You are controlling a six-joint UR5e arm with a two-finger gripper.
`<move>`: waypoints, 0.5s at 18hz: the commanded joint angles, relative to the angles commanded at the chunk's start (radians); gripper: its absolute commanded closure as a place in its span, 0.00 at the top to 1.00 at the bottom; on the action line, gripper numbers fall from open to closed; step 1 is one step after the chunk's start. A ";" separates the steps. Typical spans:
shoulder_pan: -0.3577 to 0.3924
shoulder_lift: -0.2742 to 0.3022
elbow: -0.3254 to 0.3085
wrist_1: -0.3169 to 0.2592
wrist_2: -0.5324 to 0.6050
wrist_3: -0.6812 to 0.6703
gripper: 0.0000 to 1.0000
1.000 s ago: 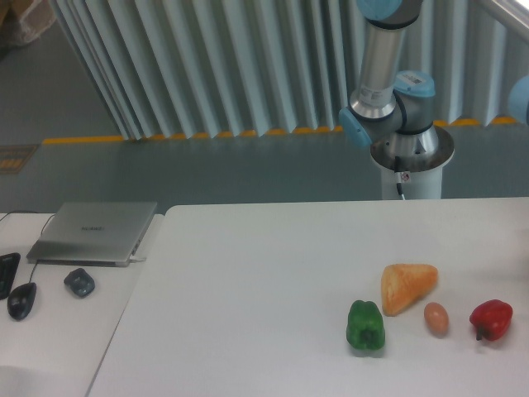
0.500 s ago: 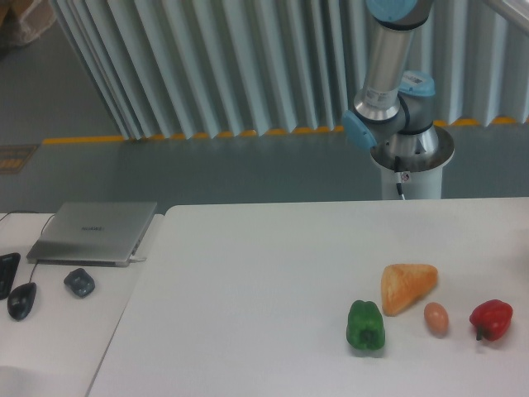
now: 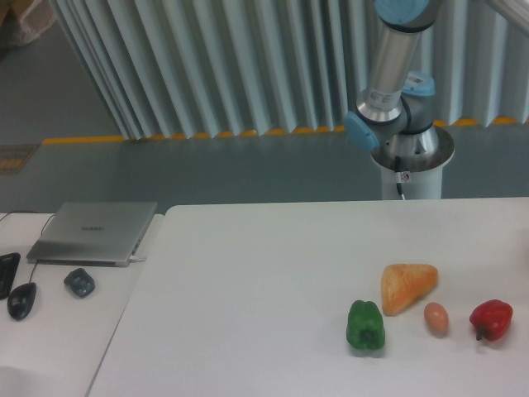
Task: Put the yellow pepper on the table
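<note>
On the table [image 3: 248, 273], front right, four items sit in a loose cluster: green pepper [image 3: 365, 326], orange wedge-shaped lump [image 3: 407, 286], a small brown egg [image 3: 436, 318] and red pepper [image 3: 490, 319]. None touching, all resting flat, so they look like parked props rather than anything in play. The wide bare stretch left of the green pepper is the obvious drop zone.

Yellow pepper: not visible anywhere. Not on the table, not on the side desk. My guess is it's either held up out of shot or off to the side; can't confirm.

Only the arm [image 3: 393, 74] base and lower links show, behind the far table edge, with the upper link running out the top of the picture. Claw is out of view, so can't say whether it's open, closed or carrying anything.

Side desk [image 3: 58, 331] at left holds a closed laptop [image 3: 93, 231], a dark mouse [image 3: 21, 299] and a small grey object [image 3: 79, 282], well apart from the work area.

Judgement: placement not done yet.
</note>
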 joint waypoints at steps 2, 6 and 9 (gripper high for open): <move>0.002 0.000 0.000 -0.002 0.000 0.000 1.00; 0.003 -0.002 -0.011 -0.002 0.005 0.012 1.00; 0.002 -0.002 -0.020 -0.002 0.006 0.014 1.00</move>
